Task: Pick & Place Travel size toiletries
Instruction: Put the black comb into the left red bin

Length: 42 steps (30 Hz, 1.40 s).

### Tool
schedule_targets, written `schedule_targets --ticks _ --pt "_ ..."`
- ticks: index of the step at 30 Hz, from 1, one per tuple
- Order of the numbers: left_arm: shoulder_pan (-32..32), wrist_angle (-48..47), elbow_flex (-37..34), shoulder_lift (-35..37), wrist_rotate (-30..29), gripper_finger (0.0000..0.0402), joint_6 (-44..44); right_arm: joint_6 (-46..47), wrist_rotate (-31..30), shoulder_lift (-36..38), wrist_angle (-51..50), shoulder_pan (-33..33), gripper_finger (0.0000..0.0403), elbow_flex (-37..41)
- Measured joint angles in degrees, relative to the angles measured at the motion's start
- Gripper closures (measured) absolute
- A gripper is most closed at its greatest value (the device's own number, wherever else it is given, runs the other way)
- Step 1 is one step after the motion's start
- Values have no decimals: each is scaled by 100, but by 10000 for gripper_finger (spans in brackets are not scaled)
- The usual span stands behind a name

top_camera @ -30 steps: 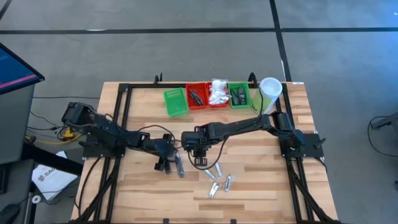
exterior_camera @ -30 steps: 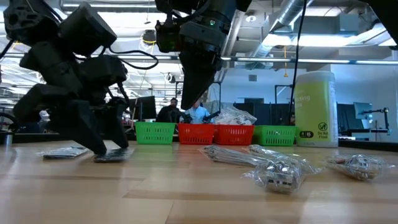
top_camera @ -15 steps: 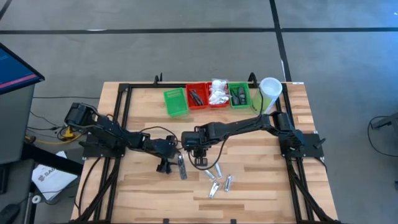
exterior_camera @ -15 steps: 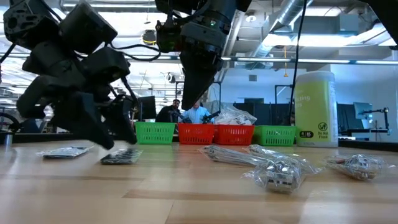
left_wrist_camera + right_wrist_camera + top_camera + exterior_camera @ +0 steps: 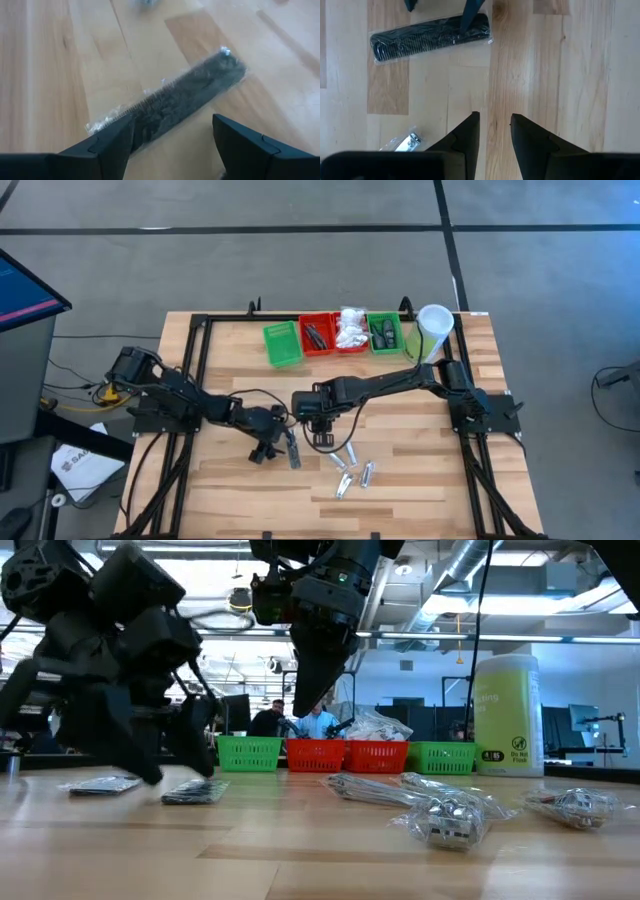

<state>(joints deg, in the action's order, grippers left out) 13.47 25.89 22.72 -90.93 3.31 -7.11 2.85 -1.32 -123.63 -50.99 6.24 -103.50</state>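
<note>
Lifting off: left pincer (image 5: 265, 450) has risen, fingers apart, empty | wrapped black comb (image 5: 170, 100) has slid and lies flat on worktop (image 5: 220, 500) just ahead of it, ungrasped; regrasp needed | right pincer (image 5: 492, 127) hovers nearby, fingers slightly apart.

The wooden table (image 5: 230, 480) bears four trays (image 5: 335, 336), a wrapped comb (image 5: 292, 448) and, seemingly, wrapped silver nail clippers.

Grey floor (image 5: 300, 270) surrounds the wooden tabletop (image 5: 230, 490); dark tape line (image 5: 200, 229) beyond it; ceiling ducts (image 5: 470, 565) overhead.
</note>
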Motion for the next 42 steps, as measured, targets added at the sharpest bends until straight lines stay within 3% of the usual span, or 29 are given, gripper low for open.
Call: schedule_targets --ticks 10,17,21,24,27,32,37,42 --pt "-114 604 17 -462 -60 146 -34 17 0 0 1 0 301 0" --pt "-276 754 16 -550 -1183 180 1101 17 0 0 3 0 301 0" --pt "-373 894 -11 -575 -2321 203 2262 20 0 0 6 0 301 0" --pt "-424 912 -11 -575 -2468 218 2563 20 0 0 6 0 301 0" --pt "-343 1004 -11 -569 -2307 229 2383 20 0 0 -5 4 301 0" --pt "-236 1094 -8 -411 -2124 235 1336 20 -2 0 0 11 301 0" --pt "-261 1092 24 -47 -2088 223 512 19 -2 0 31 11 301 0" --pt "-567 910 21 -55 -1434 200 49 20 -2 0 28 11 301 0"
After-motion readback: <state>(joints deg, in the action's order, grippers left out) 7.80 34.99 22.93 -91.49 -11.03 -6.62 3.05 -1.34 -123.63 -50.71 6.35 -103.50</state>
